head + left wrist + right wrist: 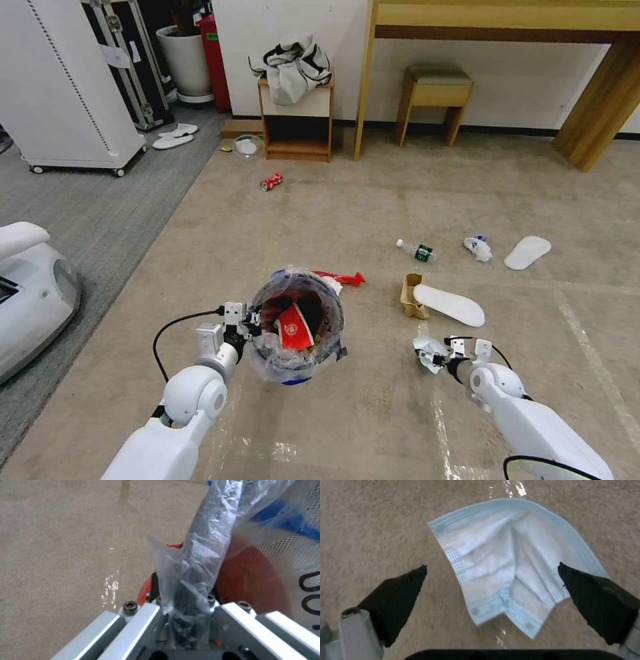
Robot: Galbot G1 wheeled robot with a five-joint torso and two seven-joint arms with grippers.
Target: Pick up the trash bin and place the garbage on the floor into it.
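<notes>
My left gripper (248, 327) is shut on the near-left rim of the trash bin (332, 312) and holds it above the floor (373, 413). In the left wrist view the gripper (182, 610) pinches the crinkled clear liner (200, 555) against the bin's red and blue wall (253, 580). Red wrappers lie inside the bin. My right gripper (437, 360) is low over a light-blue face mask (422, 347). The right wrist view shows the gripper (492, 565) open, its fingers either side of the mask (506, 562) flat on the carpet.
More garbage is scattered on the carpet: a red wrapper (343, 277), brown carton (412, 297), two white slippers (449, 304) (527, 253), a bottle (417, 251), a tissue (478, 247) and a crushed can (271, 181). A small shelf (298, 123), stool (435, 100) and desk leg (597, 110) line the far wall.
</notes>
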